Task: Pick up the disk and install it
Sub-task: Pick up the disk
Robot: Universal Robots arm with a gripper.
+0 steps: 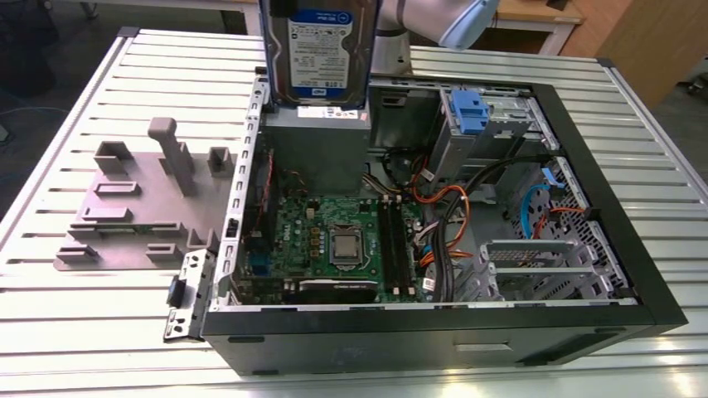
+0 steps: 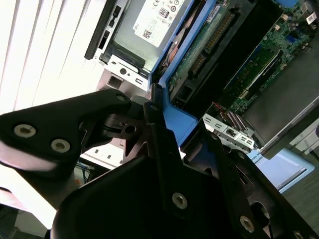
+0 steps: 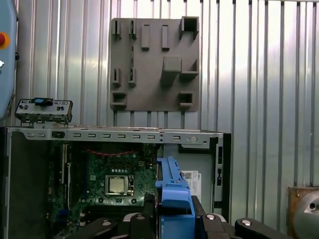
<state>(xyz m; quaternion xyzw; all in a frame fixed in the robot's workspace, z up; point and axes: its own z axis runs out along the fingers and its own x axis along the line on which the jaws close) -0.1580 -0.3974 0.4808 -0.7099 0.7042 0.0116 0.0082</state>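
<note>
The disk [image 1: 320, 51] hangs upright over the back of the open computer case [image 1: 619, 249]. Its blue-and-white label faces the exterior camera, and it hovers just above the grey power supply box [image 1: 315, 149]. In both wrist views my gripper [image 3: 173, 211] is shut on the disk, with black fingers [image 3: 144, 219] pressed against the blue side rail [image 3: 172, 191]. The same rail [image 2: 172, 124] runs between the black fingers [image 2: 99, 119] in the second wrist view, with the power supply box [image 2: 149, 30] beyond it.
Inside the case lie the green motherboard [image 1: 332, 240], orange and black cables [image 1: 443, 207], a drive bay with a blue latch [image 1: 469, 112] and a metal cage [image 1: 536, 265]. A grey fixture plate [image 1: 133, 207] sits on the slatted table [image 1: 66, 332] at the exterior view's left.
</note>
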